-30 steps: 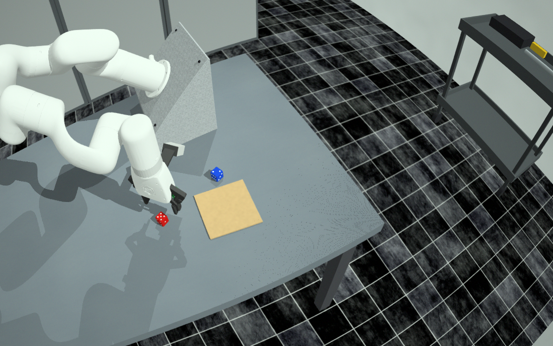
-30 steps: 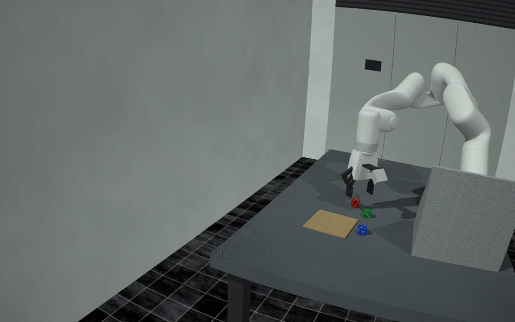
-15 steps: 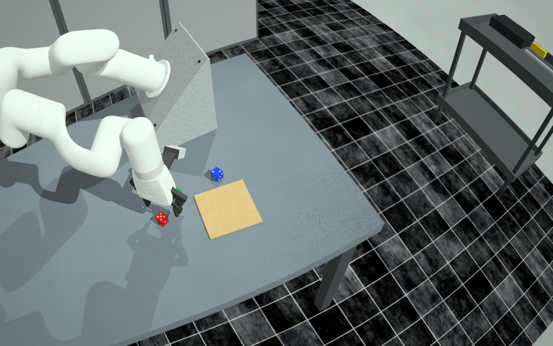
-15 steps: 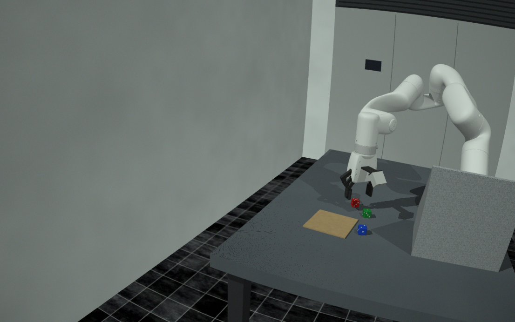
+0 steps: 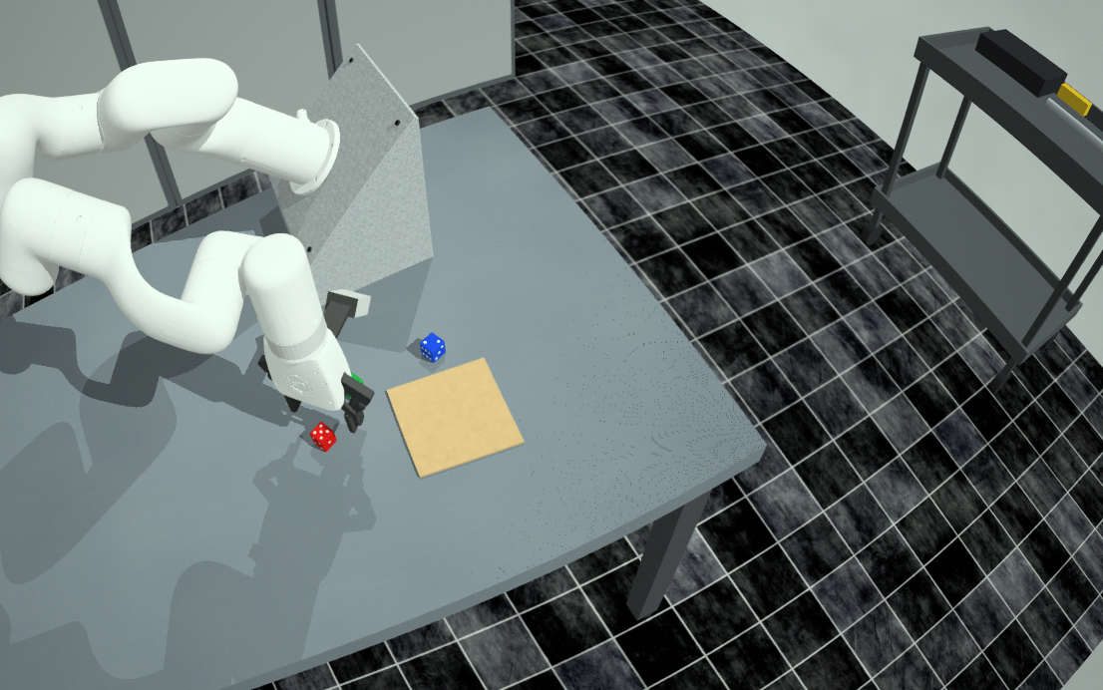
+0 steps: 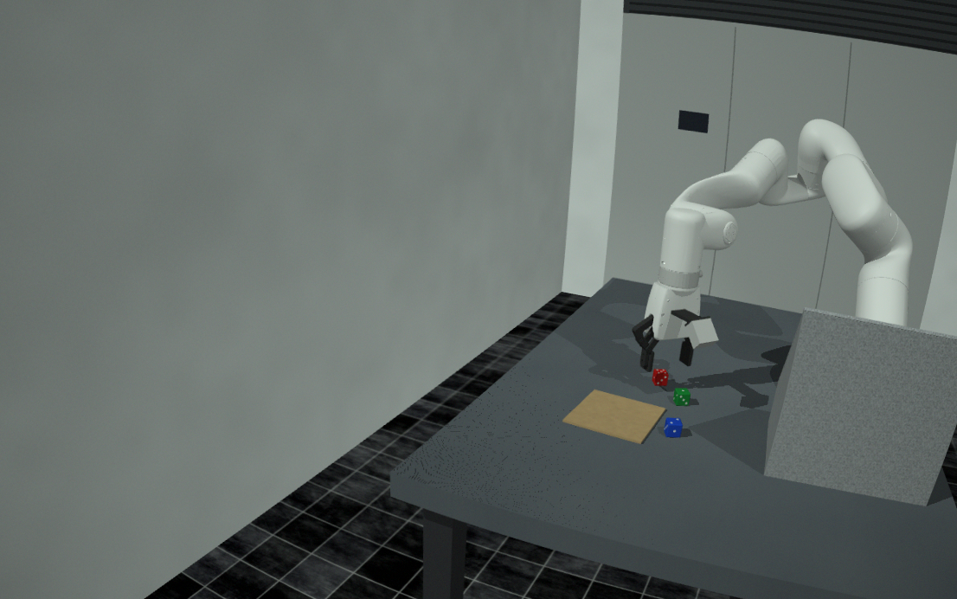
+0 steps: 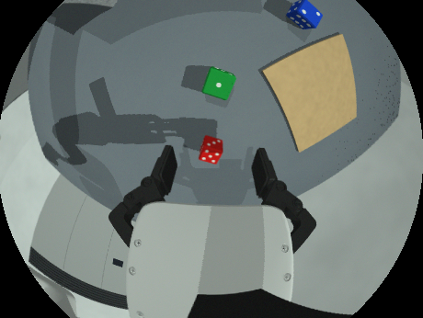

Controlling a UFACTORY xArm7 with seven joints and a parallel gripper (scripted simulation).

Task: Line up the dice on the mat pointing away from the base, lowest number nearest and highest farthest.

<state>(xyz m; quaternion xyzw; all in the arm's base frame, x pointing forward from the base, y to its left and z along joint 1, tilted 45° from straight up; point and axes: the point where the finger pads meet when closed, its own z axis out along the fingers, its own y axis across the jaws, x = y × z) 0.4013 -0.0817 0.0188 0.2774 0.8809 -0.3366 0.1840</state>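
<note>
Grey worktop point(image 5: 568, 341) carries everything, and the tool point(image 7: 211, 170) is hung low over it with its two black fingers spread wide and nothing held between them. Just beyond the fingertips, seen in the gap between them in the wrist view, the red die point(image 7: 211, 150) is found lying on the worktop, apart from both fingers. A little farther out from the tool the green die point(image 7: 219, 84) is set, a single pip showing on its top face. To the right of that die, as the wrist view has it, the tan mat point(image 7: 318, 89) lies flat on the worktop, with no die on it. Farthest from the tool, past the mat's far corner, the blue die point(image 7: 304, 14) is seen beside the mat's edge.

A speckled grey wedge-shaped block point(image 5: 366, 194) stands on the worktop behind the arm. Black tiled floor point(image 5: 813, 407) with pale joints surrounds the worktop, and plain grey walls point(image 6: 282, 211) close the room. A dark metal shelf unit point(image 5: 899, 142) stands well apart. No writing can be read.
</note>
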